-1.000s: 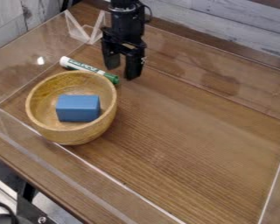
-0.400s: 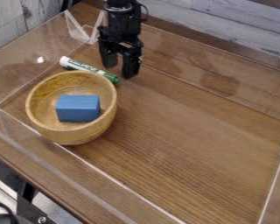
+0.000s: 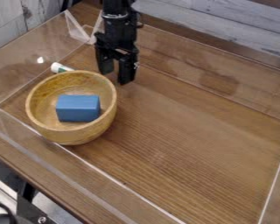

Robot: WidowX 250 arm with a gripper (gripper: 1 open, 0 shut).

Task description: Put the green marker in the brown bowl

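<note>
- Brown wood-grain tabletop [image 3: 189, 131], glossy, w/ clear plastic walls [image 3: 25, 52] standing along its edges.
- Round, shallow light-brown wooden bowl [image 3: 43, 118] sits on the tabletop, front-left area, upright.
- Slim white-barrelled green marker [image 3: 60, 67] lies flat on the tabletop just behind the bowl's far rim; only its left end shows, rest hidden behind the rim. Can't tell if marker touches the bowl.
- Right half and front of the tabletop show only bare wood, w/ light reflections on the far side.
</note>
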